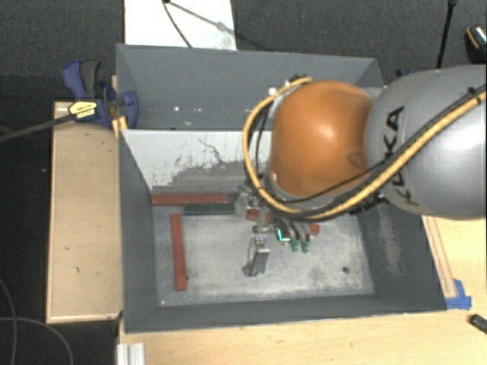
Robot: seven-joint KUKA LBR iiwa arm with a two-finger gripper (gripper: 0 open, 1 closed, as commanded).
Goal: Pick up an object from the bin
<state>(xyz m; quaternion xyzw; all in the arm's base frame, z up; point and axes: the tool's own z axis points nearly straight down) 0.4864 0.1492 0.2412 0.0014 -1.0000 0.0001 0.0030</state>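
"KUKA" read on grey arm (396,158); gripper (257,261) sat low over bin (141,234) floor, grip state undeterminable; long red bar (178,251) lay apart, view-left of it.

Dark floor (46,21) all around (a thin black cable (449,21) crosses it), pale wooden tabletop (304,344) in front

The gripper and its cables hide the right end of the dark green bar (207,210) and most of a small red-and-green thing (302,239), too small to tell, at centre frame.
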